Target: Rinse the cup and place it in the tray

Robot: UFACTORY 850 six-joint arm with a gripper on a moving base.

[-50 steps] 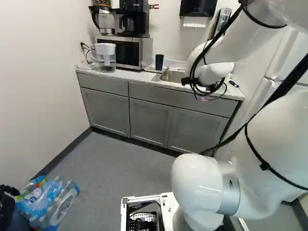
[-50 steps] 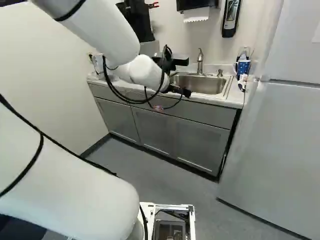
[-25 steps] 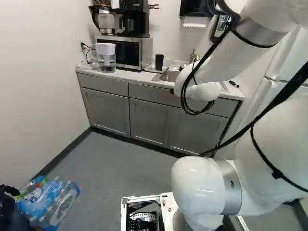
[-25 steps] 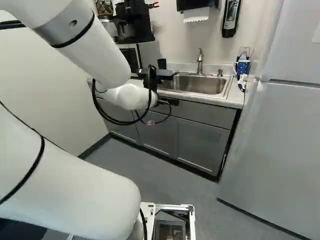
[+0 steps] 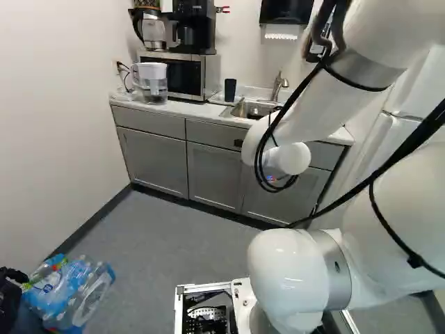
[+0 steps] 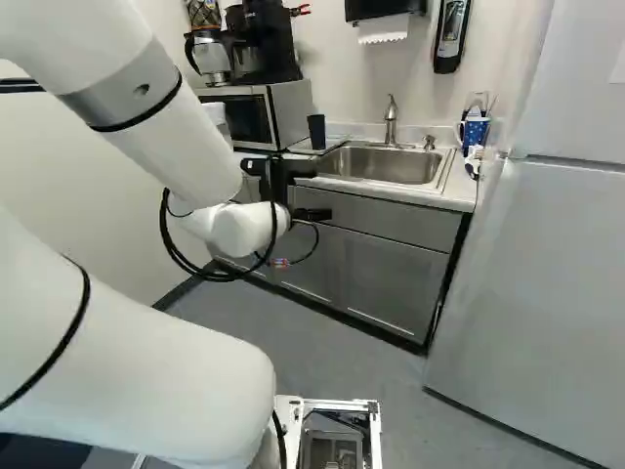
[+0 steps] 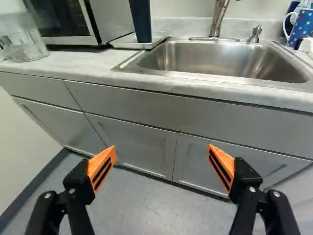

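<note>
Cup (image 7: 140,19), dark blue, upright on the tray (image 7: 122,43) beside the sink (image 7: 215,55); placing apparently complete.
Your gripper (image 7: 162,146) stands wide and empty before the cabinets (image 7: 132,144), well apart from the cup. Whether it is rinsed, you cannot tell; if so, the next move calls only for parking the arm (image 6: 181,132) clear of the counter (image 7: 73,66).

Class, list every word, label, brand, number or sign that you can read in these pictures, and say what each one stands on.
No text reads clearly in any view.
Tall wall dispenser: the marks on its front are too small to read.
Bundled plastic bottles: the labels are too blurred to read.
Microwave: any print on its front is too small to read.
</note>
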